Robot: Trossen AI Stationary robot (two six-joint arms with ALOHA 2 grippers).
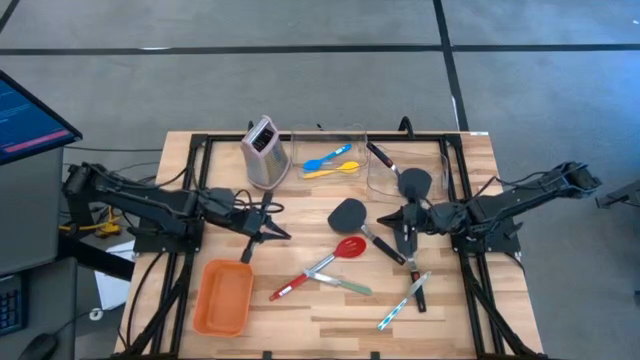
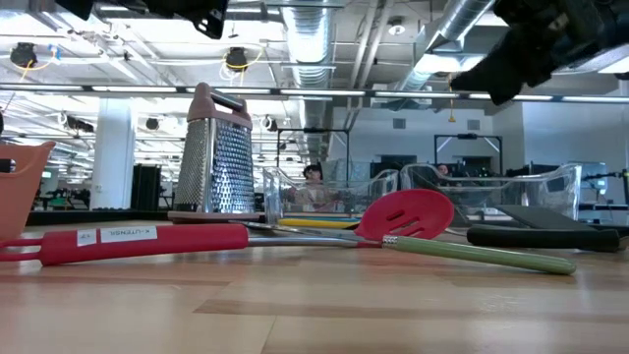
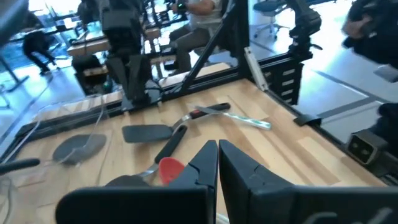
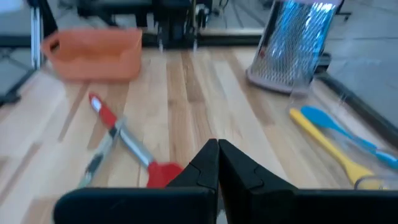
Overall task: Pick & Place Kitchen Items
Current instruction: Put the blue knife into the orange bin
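Note:
The kitchen items lie loose on the wooden table. A red long-handled spoon (image 1: pixel 349 247) lies mid-table, across a green-handled tool (image 1: pixel 345 284). A black spatula (image 1: pixel 347 213) lies just beyond it. Blue (image 1: pixel 328 156) and yellow (image 1: pixel 331 170) spoons lie in a clear bin, a second black spatula (image 1: pixel 413 182) in the other. My left gripper (image 1: pixel 284 237) hovers shut, left of the red spoon. My right gripper (image 1: pixel 384 219) hovers shut beside the black spatula. Both are empty in their wrist views: left gripper (image 3: pixel 217 157), right gripper (image 4: pixel 217 155).
A metal grater (image 1: pixel 265 152) stands at the far left of the table. Two clear bins (image 1: pixel 352 135) (image 1: pixel 440 160) sit along the far edge. An orange tray (image 1: pixel 223 295) sits near the front left. A blue-handled tool (image 1: pixel 395 313) and a dark one (image 1: pixel 416 288) lie front right.

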